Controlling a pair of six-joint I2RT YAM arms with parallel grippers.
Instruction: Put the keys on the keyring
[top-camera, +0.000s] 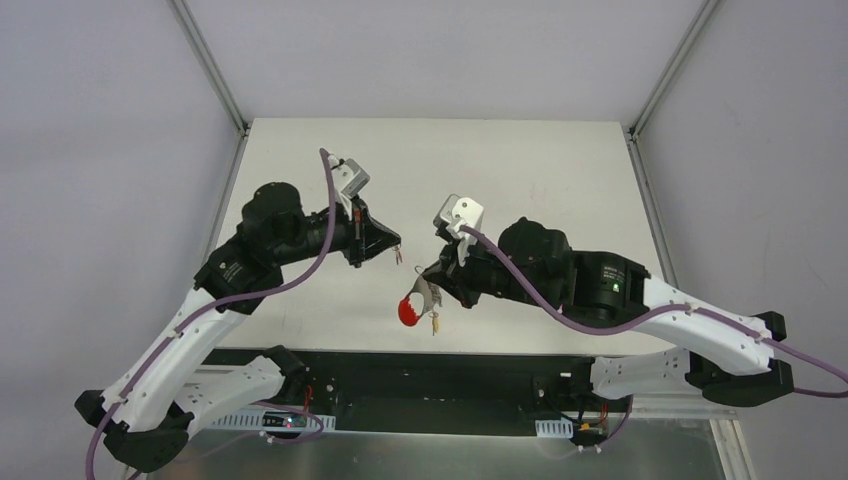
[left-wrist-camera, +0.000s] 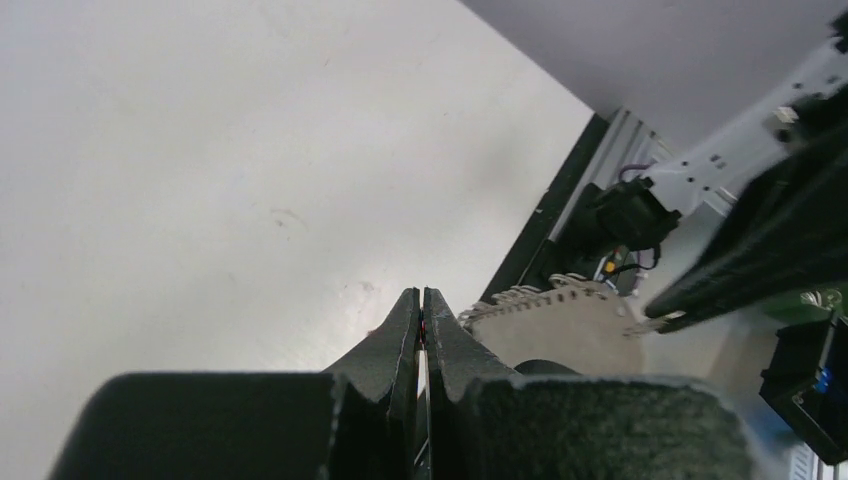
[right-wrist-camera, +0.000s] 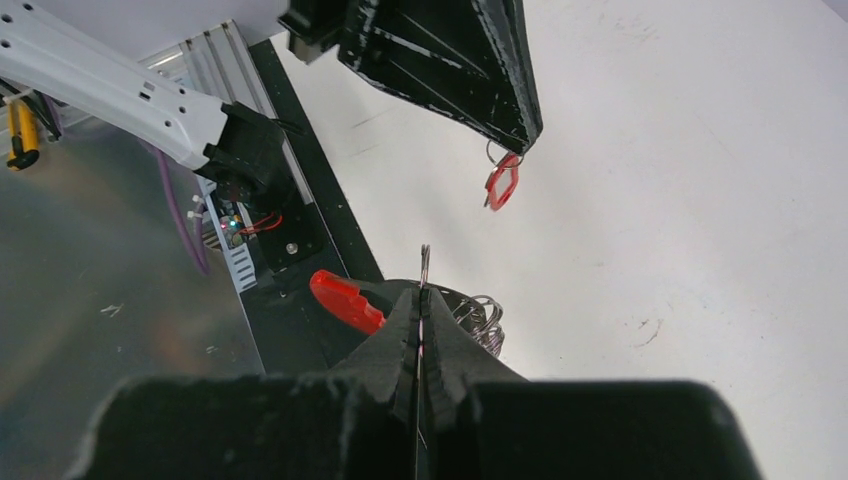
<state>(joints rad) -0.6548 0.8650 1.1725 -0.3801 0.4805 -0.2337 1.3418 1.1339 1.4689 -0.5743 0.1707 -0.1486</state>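
My left gripper is shut on a small key with a red tag, which hangs below its fingertips above the table; in the left wrist view only a red sliver shows between the pressed fingers. My right gripper faces it, a short gap away, and is shut on the thin metal keyring, whose edge sticks up past the tips. From that ring hang a thick red loop, several wire coils and a key with a yellow tag.
The white table stretches behind both grippers. A black rail runs along its near edge, with the arm bases and cable ducts below it. Grey walls and frame posts close in the sides.
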